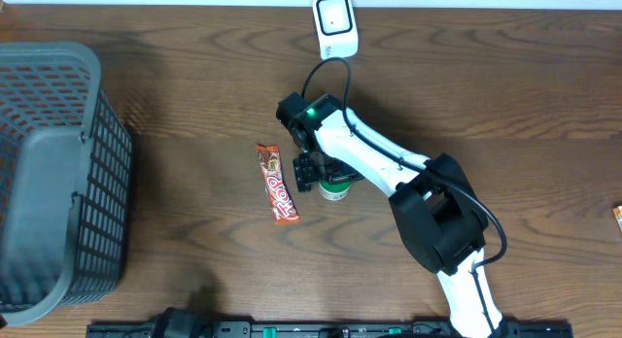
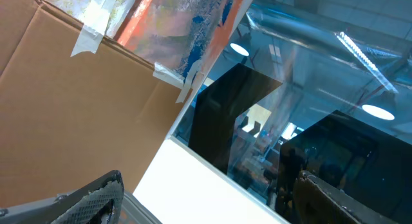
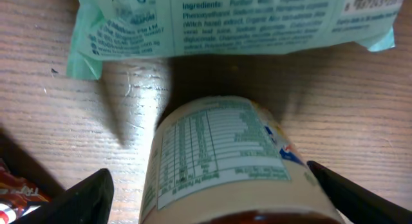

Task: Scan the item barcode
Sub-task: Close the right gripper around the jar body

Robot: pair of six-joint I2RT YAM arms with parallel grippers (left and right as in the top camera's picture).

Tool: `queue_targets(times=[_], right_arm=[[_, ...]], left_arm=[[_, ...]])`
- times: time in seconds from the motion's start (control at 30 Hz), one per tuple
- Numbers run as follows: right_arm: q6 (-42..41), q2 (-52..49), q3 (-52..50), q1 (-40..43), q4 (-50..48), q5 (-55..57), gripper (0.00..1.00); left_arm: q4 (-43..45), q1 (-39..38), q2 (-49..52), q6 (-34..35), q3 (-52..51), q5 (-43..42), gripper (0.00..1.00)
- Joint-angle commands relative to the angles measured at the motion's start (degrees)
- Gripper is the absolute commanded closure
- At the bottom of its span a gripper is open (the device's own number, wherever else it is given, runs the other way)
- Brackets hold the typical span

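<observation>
Bottle point(image 3: 225, 159): right gripper point(image 3: 209, 176) open, astride it, not touching. Close centred on body; keep barcode unobstructed for scanner point(image 1: 333, 25) at twelve o'clock. Left gripper point(image 2: 209, 179) open, empty.

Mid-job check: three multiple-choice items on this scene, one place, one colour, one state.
1. The candy bar lies: A between basket and jar; B in the basket; C atop the jar.
2. The basket is: A red; B white; C grey.
3. The right gripper is: A shut on the candy bar; B open, a finger each side of the jar; C open over the basket.
Answers: 1 A, overhead shows it between them; 2 C, grey mesh; 3 B, wrist view shows the jar between spread fingers.
</observation>
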State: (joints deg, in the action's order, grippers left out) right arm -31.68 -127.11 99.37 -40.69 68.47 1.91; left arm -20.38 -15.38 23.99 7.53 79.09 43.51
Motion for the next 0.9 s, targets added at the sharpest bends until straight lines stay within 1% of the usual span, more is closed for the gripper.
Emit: queue_targets(times=[0.0, 0.2, 0.33, 0.47, 0.53, 0.6, 0.67, 0.77, 0.87], right_arm=[[-1.09, -0.42, -1.07, -0.24, -0.83, 0.09, 0.12], [-2.23, -0.42, -4.92, -0.17, -3.85, -0.55, 0.11], [-4.35, -0.42, -6.75, -0.17, -4.81, -0.98, 0.15], [-4.72, -0.42, -7.23, -0.2, -5.14, -1.25, 0.18], [-4.72, -0.42, -7.23, -0.2, -5.33, -1.73, 0.25], [-4.72, -0.42, -7.23, -0.17, -5.68, -2.14, 0.36], [-4.72, -0.42, -7.23, -0.13, -6.01, -2.49, 0.45], [-4.7, -0.42, -7.17, -0.13, -6.1, -2.69, 0.46], [-2.69, -0.39, -6.23, 0.24, -5.35, -2.93, 0.46]], left_arm=[[0.13, 0.37, -0.55, 0.28, -0.31, 0.48, 0.15], [0.13, 0.37, -0.55, 0.28, -0.31, 0.48, 0.15], [0.11, 0.37, -0.52, 0.28, -0.31, 0.5, 0.15], [0.11, 0.37, -0.55, 0.28, -0.31, 0.5, 0.15], [0.11, 0.37, -0.55, 0.28, -0.31, 0.48, 0.15], [0.11, 0.37, -0.52, 0.28, -0.31, 0.5, 0.15], [0.11, 0.37, -0.55, 0.28, -0.31, 0.48, 0.15], [0.13, 0.37, -0.55, 0.28, -0.33, 0.48, 0.15], [0.13, 0.37, -0.55, 0.28, -0.46, 0.48, 0.15]])
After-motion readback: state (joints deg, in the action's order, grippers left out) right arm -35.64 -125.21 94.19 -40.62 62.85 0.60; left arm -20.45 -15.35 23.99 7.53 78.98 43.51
